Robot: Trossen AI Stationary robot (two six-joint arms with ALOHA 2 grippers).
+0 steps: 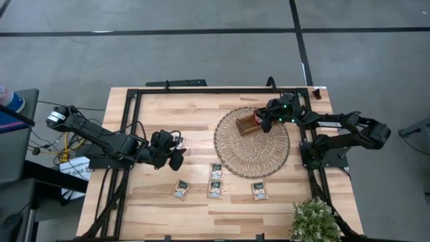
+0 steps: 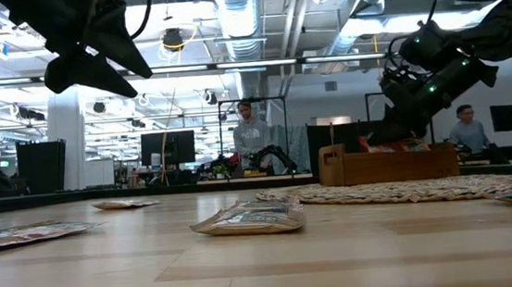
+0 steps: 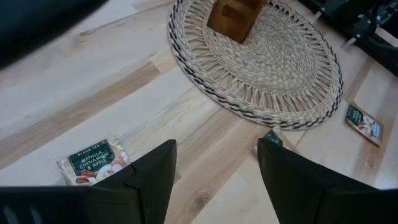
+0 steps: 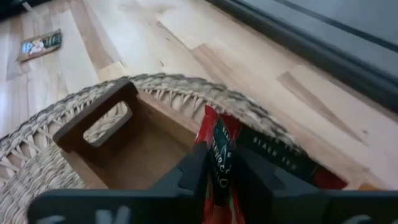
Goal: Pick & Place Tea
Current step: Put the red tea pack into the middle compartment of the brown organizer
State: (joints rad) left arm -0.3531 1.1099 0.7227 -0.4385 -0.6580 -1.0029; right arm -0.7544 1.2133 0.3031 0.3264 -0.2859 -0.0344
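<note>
Placement is the step in hand, as I judge it: the right hand (image 4: 221,177) hangs over the wooden tray (image 1: 248,125) on the wicker mat (image 1: 252,142), with a red tea sachet (image 4: 219,163) standing on edge between its fingers. The fingers sit close together on either face of the sachet, so it looks pinched, though the grip may be loosening; I cannot tell for sure. To do this well, I would lower the sachet until its bottom edge is inside the tray's walls before letting go, keep it upright so it slots in beside the dark "black tea" sachet (image 4: 280,155) already lying at the tray's edge, and lift straight up afterwards so the fingers do not drag it back out or nudge the tray across the mat.

The held sachet is flat and roughly square, so it has no real long axis; its thin edge faces the wrist camera, and its faces lie flat against the fingers. Its printing runs up and down along the exposed edge.

The left hand (image 3: 214,177) waits above the bare worktop (image 1: 195,114) on its own side, fingers parted and empty, with a pale sachet (image 3: 93,163) lying flat just beside one finger. Four more sachets lie flat on the worktop near the mat's front edge (image 1: 215,190).
</note>
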